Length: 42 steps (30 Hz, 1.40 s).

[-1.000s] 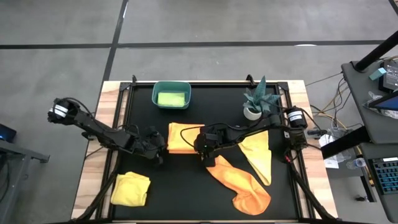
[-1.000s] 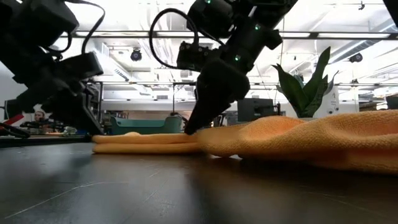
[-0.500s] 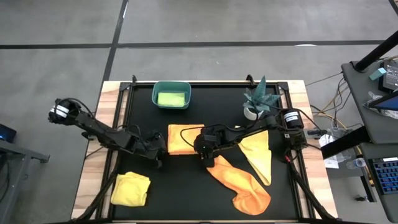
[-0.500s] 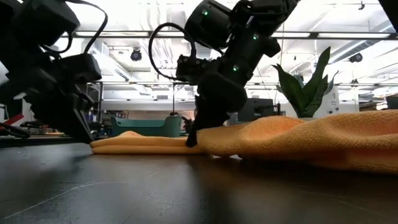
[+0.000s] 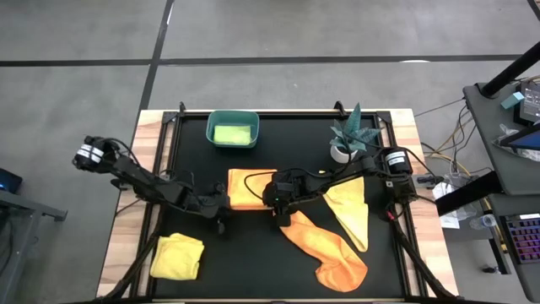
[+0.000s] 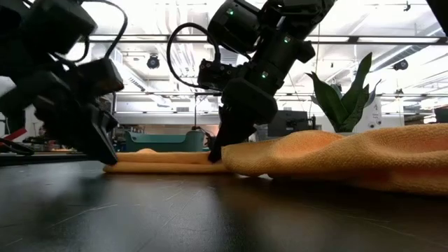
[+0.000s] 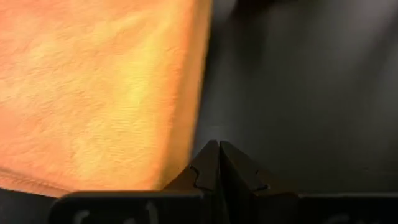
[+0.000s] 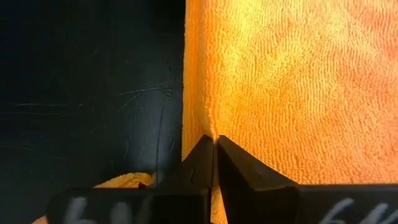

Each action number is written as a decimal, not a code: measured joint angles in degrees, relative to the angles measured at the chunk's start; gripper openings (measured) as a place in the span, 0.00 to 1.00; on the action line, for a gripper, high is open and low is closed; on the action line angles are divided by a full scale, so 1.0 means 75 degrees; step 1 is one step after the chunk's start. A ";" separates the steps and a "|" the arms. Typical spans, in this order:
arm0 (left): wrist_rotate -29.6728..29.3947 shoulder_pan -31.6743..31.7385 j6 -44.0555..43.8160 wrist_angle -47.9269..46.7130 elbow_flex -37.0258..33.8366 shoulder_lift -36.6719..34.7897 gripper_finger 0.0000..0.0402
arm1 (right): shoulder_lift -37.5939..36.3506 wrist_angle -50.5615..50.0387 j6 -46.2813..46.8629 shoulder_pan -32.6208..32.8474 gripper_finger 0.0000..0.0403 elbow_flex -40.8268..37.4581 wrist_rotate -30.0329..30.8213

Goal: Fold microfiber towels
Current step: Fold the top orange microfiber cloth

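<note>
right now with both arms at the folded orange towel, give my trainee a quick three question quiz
1. True or false: the right claw is shut on the folded towel's edge.
2. What lies in the teal bin? A) green towel B) yellow towel C) plant
3. Fill in: the left claw is shut over the bare ____, beside the folded towel.

Key: 1 true; 2 A, the green towel; 3 mat.

orange towel (image 8: 267, 81) is nubby looped cloth; black tabletop (image 8: 87, 81) smooth, faintly scratched, slightly glossy.
</note>
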 joint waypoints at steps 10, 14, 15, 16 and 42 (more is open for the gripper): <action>-0.0425 0.0015 -0.0255 -0.0020 -0.0022 0.0298 0.00 | -0.0303 -0.0190 -0.0295 0.0023 0.02 0.0019 0.0000; -0.0425 0.0015 -0.0417 0.0003 -0.0073 0.0283 0.00 | -0.0347 -0.0531 -0.0357 0.0035 0.02 0.0019 -0.0052; -0.0423 0.0015 -0.0417 0.0012 -0.0085 0.0283 0.00 | -0.0347 -0.0618 -0.0352 0.0035 0.02 0.0019 -0.0061; -0.0423 0.0015 -0.0417 0.0014 -0.0093 0.0272 0.00 | -0.0347 -0.0703 -0.0353 0.0035 0.02 0.0019 -0.0061; -0.0236 0.0026 0.0179 -0.1656 -0.0058 -0.1821 0.00 | -0.0223 -0.0536 -0.0436 0.0001 0.22 0.0014 -0.0627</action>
